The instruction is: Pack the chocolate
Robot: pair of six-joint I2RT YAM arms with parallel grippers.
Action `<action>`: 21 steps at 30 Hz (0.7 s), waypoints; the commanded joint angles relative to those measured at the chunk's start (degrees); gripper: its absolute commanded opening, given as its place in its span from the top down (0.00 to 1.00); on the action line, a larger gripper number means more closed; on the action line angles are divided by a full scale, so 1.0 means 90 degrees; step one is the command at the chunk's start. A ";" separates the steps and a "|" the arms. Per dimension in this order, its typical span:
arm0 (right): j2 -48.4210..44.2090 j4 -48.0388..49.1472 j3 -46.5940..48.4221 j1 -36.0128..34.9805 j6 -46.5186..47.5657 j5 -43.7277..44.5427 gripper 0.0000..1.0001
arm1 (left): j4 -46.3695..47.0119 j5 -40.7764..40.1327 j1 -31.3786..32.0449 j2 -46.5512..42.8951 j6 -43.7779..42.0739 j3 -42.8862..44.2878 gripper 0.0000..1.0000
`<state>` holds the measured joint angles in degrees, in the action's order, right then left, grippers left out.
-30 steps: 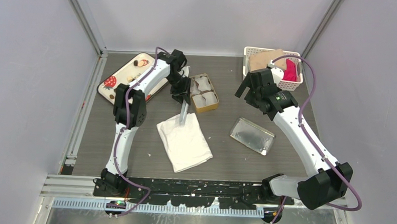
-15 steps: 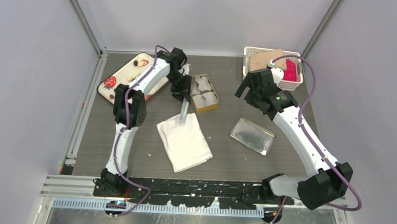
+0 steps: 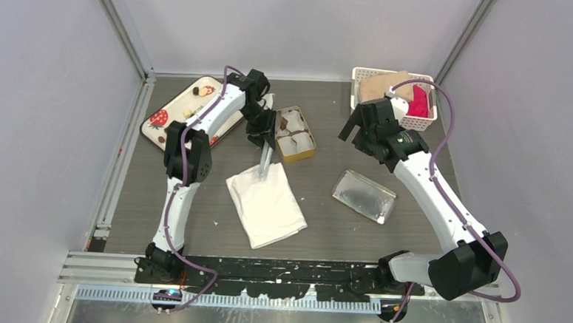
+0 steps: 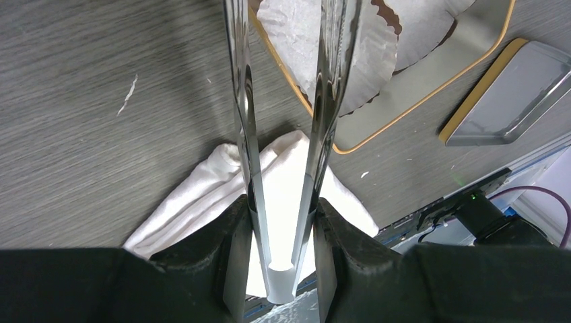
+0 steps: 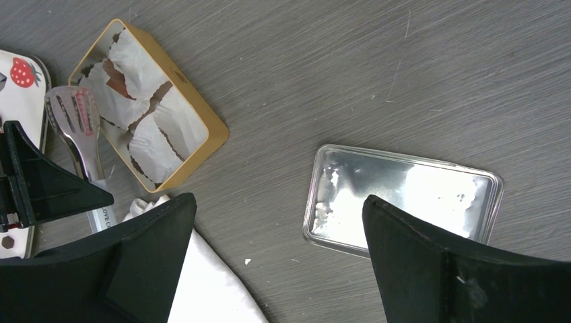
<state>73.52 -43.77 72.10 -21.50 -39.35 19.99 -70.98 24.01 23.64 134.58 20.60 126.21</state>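
My left gripper (image 3: 261,134) is shut on metal tongs (image 4: 246,134), whose arms reach over the left side of the gold tin (image 3: 299,153) with white paper cups. The tong tips run out of the left wrist view; the slotted tip (image 5: 74,114) shows beside the tin (image 5: 202,145). A small dark lump (image 3: 282,122) sits at the tin's left cup. Chocolate lumps (image 3: 197,91) lie on the strawberry tray (image 3: 160,121). My right gripper (image 3: 359,128) is open and empty, above the table between the tin and the lid.
A silver tin lid (image 3: 364,196) lies right of centre. A folded white cloth (image 3: 266,205) lies under the tongs' handle end. A white basket (image 3: 362,77) with pink and tan items stands at the back right.
A small dark lump now shows at the tin's left cup where only white paper showed before. Both arms have barely moved.
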 commanded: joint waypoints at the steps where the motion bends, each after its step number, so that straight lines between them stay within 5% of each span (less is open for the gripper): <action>1: -0.0005 0.0267 0.0108 0.0035 0.0032 -0.0013 0.01 | -0.0086 0.0076 0.0030 -0.0124 0.0005 0.0262 0.68; 4: 0.0017 0.0273 0.0114 0.0035 0.0032 -0.0040 0.01 | -0.0055 0.0091 0.0030 -0.0199 0.0010 0.0281 0.72; 11: 0.0049 0.0260 0.0160 0.0047 0.0082 -0.0053 0.01 | -0.0102 0.0043 0.0012 -0.0451 -0.0017 0.0381 0.99; 21: 0.0093 0.0231 0.0236 0.0070 0.0136 -0.0063 0.01 | -0.0315 -0.0369 -0.0565 -0.1286 -0.0119 -0.0086 1.00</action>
<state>74.41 -43.75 72.10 -21.17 -39.13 19.31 -72.14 23.18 22.17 132.05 20.56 126.74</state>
